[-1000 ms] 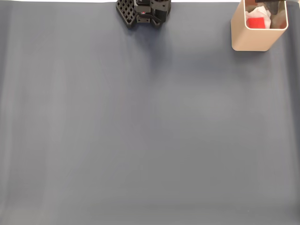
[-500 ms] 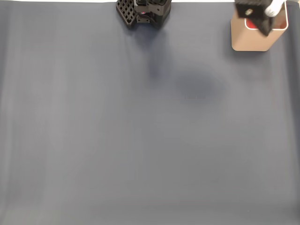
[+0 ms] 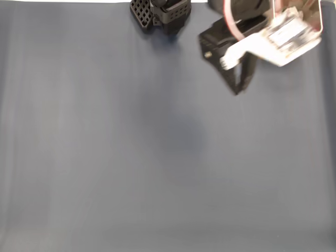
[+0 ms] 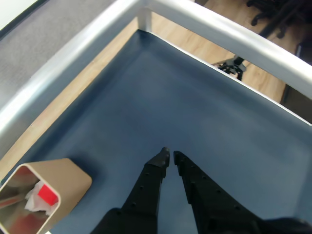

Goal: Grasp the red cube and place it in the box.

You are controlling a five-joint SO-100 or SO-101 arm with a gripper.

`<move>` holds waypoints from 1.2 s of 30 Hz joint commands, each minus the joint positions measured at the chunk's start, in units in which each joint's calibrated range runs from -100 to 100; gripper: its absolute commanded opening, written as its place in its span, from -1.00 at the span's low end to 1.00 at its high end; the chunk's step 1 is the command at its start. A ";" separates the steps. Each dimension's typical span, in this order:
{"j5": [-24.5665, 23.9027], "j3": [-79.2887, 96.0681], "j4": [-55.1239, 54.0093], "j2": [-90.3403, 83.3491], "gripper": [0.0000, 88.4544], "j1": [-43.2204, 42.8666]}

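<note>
Wrist view: the gripper hangs above the dark blue mat, its two black fingers drawn nearly together with a thin gap at the tips and nothing between them, so clenched on air.

The red cube lies inside the box, which stands near the mat's edge at the lower left of this view. The cube rests against white crumpled paper that shares the box's interior. The box stands upright, its tan wall and rounded rim clear of the gripper, well off to the fingers' left.

Surroundings in the wrist view: a silver metal rail runs along two sides of the mat and meets at a corner post at the top. Beyond the rail is wood-toned floor.

Fixed view: the arm is blurred over the mat's top right corner, with a white part covering part of the box; the cube cannot be made out here. The arm's black base sits at the top edge of the mat. The rest of the mat carries only a soft shadow near its middle.
</note>
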 commanded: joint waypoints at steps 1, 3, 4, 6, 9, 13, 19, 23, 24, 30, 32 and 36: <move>-0.05 1.31 -2.25 -2.91 -0.99 5.13; -0.24 3.14 -2.99 -4.04 -0.99 7.54; -0.24 4.05 -3.32 -4.73 -0.99 8.68; -0.24 6.33 -4.30 -6.12 -0.99 11.02; -0.05 9.34 -4.55 -8.20 -0.99 14.43; 0.63 15.00 -6.51 -11.75 -0.99 18.55; 1.03 24.49 -9.05 -18.42 -0.99 22.46; 1.61 33.15 -11.27 -25.35 -0.99 24.09; 1.81 35.16 -11.51 -27.17 -0.99 24.45; 2.54 45.84 -11.68 -36.62 -0.99 26.44; 2.54 48.66 -11.68 -38.61 -0.99 27.00; 2.34 53.41 -11.68 -41.82 -0.99 27.36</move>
